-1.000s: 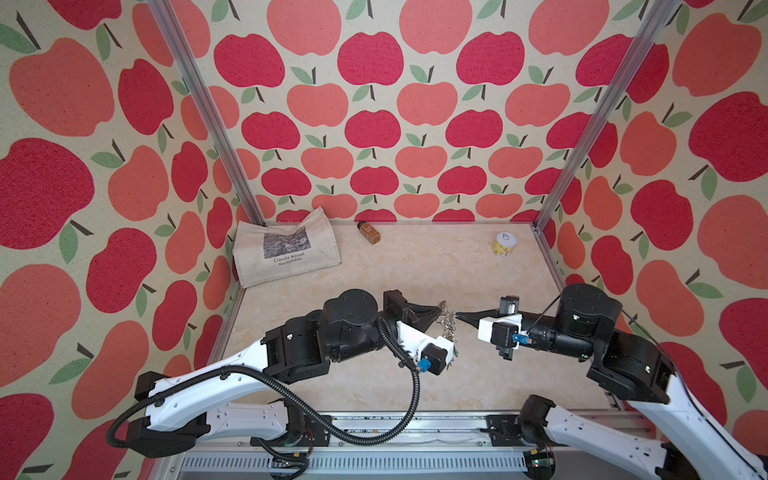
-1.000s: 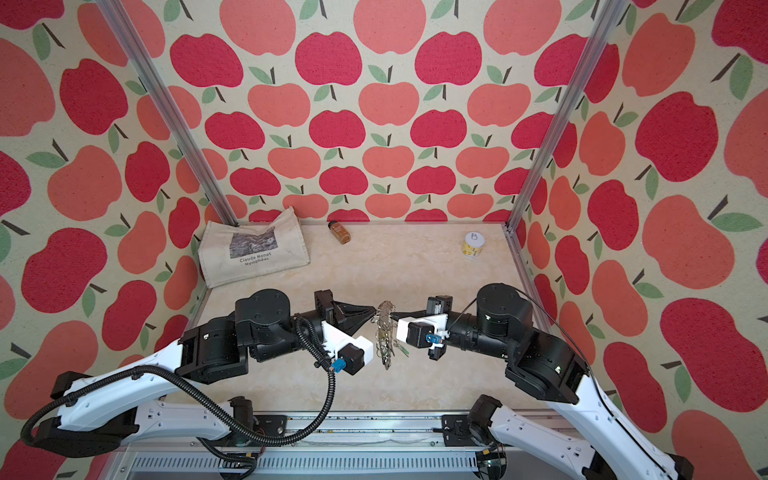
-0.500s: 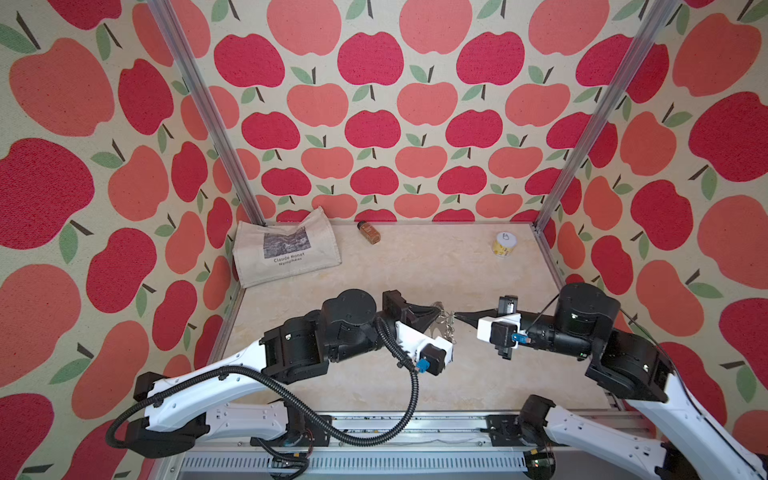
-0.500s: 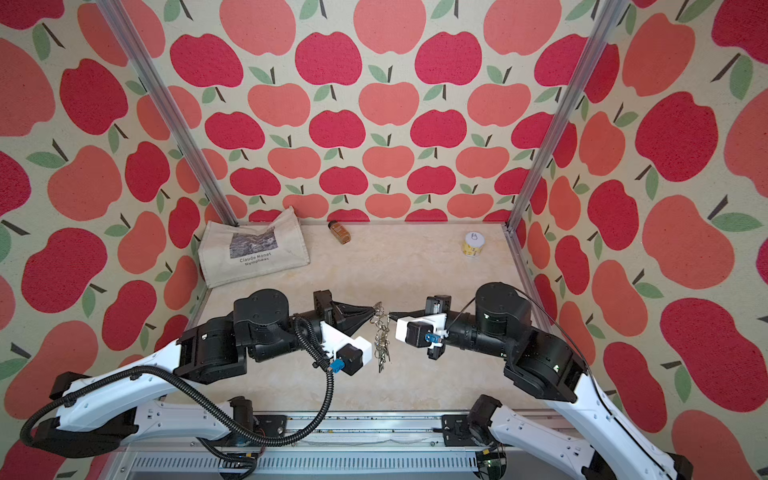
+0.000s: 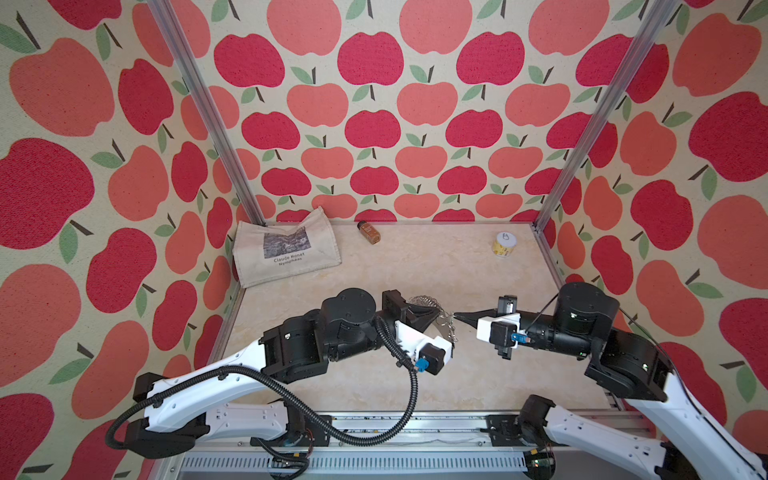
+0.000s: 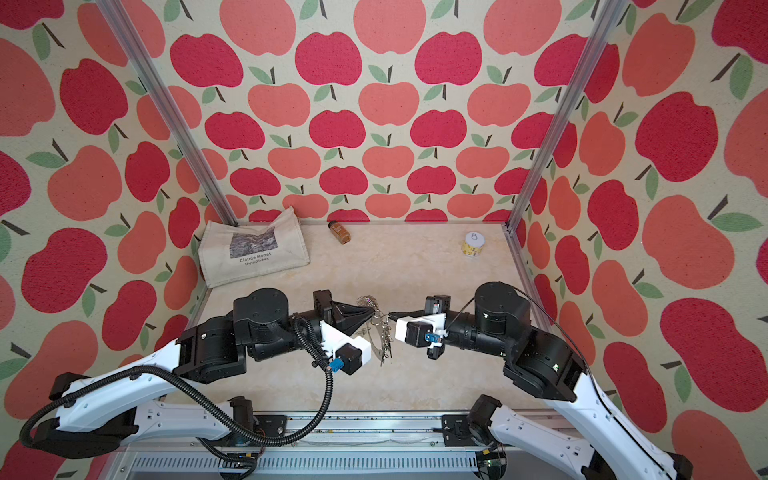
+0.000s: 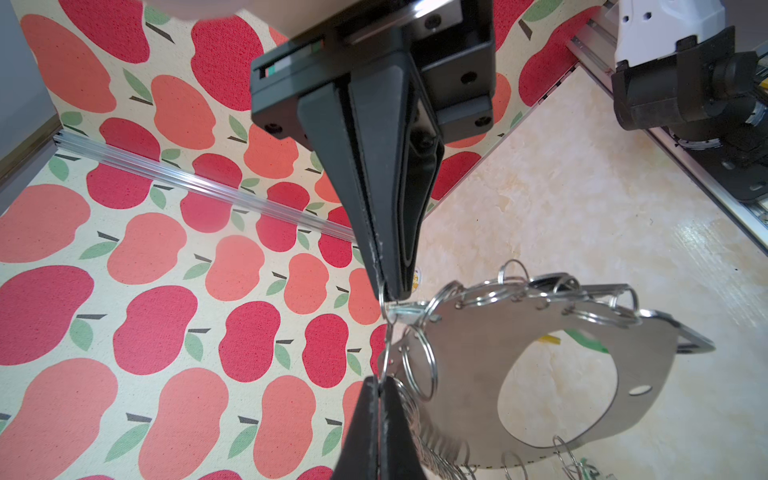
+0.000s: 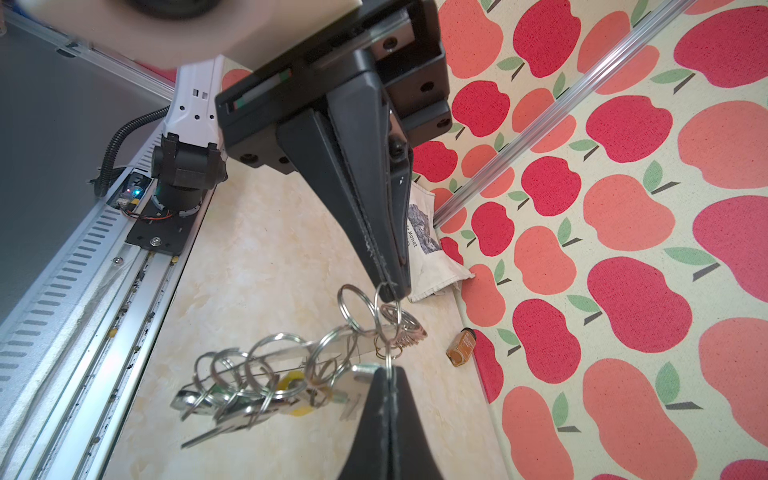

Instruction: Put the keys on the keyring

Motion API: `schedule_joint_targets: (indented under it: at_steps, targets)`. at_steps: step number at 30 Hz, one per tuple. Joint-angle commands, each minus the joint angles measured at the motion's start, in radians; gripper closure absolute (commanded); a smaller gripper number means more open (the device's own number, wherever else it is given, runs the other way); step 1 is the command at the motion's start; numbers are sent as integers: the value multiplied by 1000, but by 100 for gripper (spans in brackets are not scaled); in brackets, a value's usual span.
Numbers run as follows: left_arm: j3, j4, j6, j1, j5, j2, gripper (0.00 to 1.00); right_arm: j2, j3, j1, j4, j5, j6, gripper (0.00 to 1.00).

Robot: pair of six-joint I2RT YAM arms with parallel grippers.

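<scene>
Left gripper (image 5: 437, 321) and right gripper (image 5: 456, 315) meet tip to tip over mid-table in both top views, both clenched. The keyring (image 6: 385, 338) hangs edge-on between and just below them, clear of the table (image 6: 415, 270), with a bunch of spare rings (image 6: 368, 301) at its back end. Tote bag (image 5: 286, 249), spice bottle (image 5: 369, 232) and can (image 5: 505, 244) sit well back, out of play.

Left wrist: the left gripper pinches one side of a thin split ring (image 7: 388, 345) and the right gripper pinches the opposite side. The keyring hangs off that ring, big oval hole facing the camera. A small silvery piece (image 7: 409, 311) touches the ring right at the right gripper's tips. Likely the keys; pale tag not made out. Green and yellow tags (image 7: 586, 344) show through the hole, not ours.

Right wrist: same ring stretched between both tips, pale silvery piece (image 8: 365, 369) just beside the right tips. Other keys (image 8: 249, 399) dangle in a clump under the keyring.

Step, my read: mid-threading, ring held two-handed while the key works onto the coil. Can't tell if it's fully on. Next move probably needs one gripper feeding the key round the coil while the other grips firm. The whole keyring hangs on this ring, so a slip drops or swings it.
</scene>
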Motion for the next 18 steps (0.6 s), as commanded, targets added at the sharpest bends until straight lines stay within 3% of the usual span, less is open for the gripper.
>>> schedule_joint_targets:
  at_steps: [1, 18]
  targets:
    - [41, 18, -26, 0, 54, -5, 100, 13, 28, 8, 28, -54, 9, 100]
    - [55, 14, -30, 12, 85, 2, 100, 27, 29, 10, 25, -77, 14, 100]
